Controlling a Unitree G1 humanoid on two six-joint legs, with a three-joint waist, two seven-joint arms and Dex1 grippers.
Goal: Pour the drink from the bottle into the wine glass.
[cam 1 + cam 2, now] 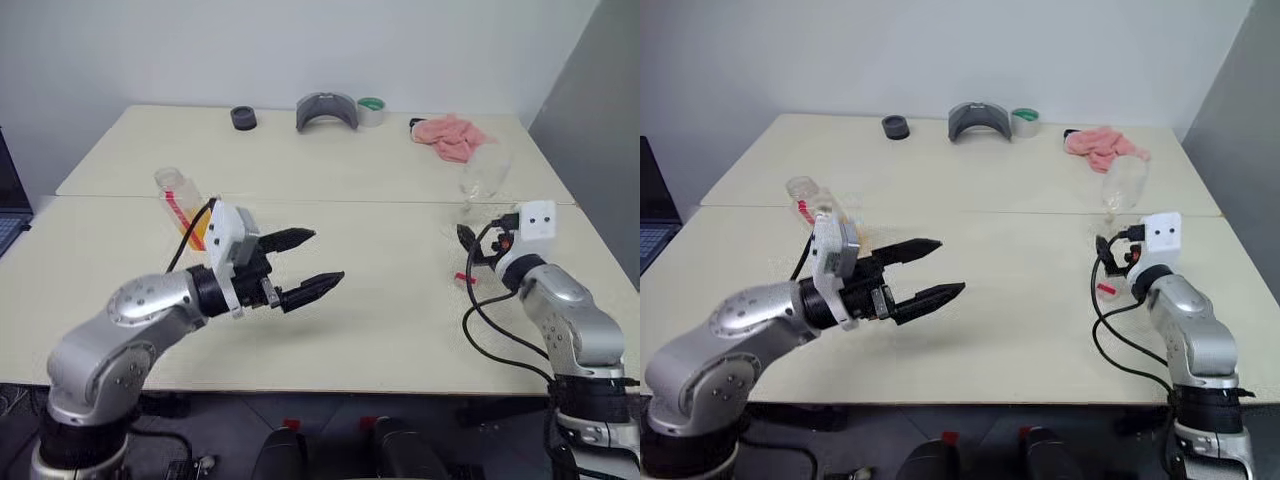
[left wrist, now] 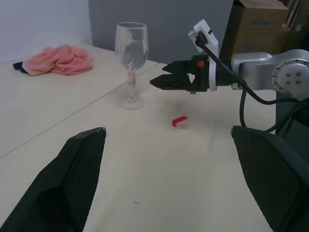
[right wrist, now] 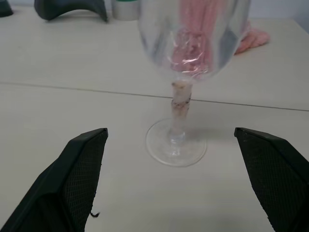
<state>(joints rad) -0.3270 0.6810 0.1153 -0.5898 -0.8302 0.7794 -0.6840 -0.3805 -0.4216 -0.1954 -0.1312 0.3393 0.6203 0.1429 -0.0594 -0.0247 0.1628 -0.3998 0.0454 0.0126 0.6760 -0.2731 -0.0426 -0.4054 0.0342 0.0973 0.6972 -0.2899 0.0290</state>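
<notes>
1. Pale tabletop (image 1: 380, 330) spans your frame; the bottle (image 1: 183, 205) stands at left centre, apparently uncapped, just behind the left gripper (image 1: 312, 262), fingers apart.
2. Right gripper (image 2: 159, 79), spread and empty, faces the wine glass (image 1: 482, 180) at right.

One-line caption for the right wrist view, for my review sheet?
Open right gripper faces the empty wine glass standing upright on the table, pink cloth behind it.

desk (image 1: 380, 300): matt pale laminate | wine glass (image 2: 131, 63): clear glossy glass | bottle (image 1: 180, 205): clear plastic | cloth (image 1: 452, 135): soft pink fabric | end effector fingers (image 2: 72, 179): matt black, textured
</notes>
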